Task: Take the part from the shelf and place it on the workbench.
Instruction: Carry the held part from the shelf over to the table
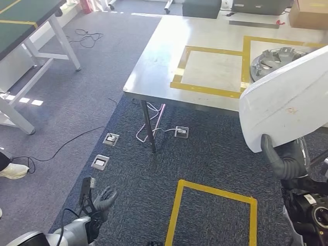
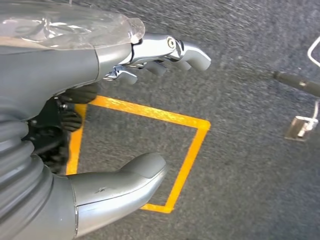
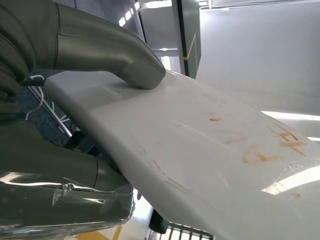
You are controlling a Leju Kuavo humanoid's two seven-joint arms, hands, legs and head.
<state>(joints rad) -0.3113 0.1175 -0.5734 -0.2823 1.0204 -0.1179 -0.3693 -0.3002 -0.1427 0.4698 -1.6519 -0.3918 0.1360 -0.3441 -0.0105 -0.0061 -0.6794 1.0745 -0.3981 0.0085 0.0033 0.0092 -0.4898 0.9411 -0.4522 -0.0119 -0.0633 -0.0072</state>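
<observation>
A large white curved panel, the part (image 1: 288,100), is held up at the right of the head view. My right hand (image 1: 287,160) grips its lower edge. In the right wrist view the thumb (image 3: 113,50) presses on top of the white part (image 3: 211,150) and the fingers sit under it. The part hangs over the near right edge of the grey workbench (image 1: 166,61). My left hand (image 1: 101,201) hangs low at the left, open, holding nothing. The left wrist view shows that hand (image 2: 151,110) with its thumb and fingers apart over the carpet.
Yellow tape rectangles (image 1: 210,69) mark the workbench top, and a silver wheel cover (image 1: 272,60) lies in the right one. A cardboard box (image 1: 309,13) stands at the back. A yellow tape square (image 1: 212,210) marks the carpet. Cables and floor sockets (image 1: 110,139) lie near the table leg. A green table (image 1: 23,20) stands at the left.
</observation>
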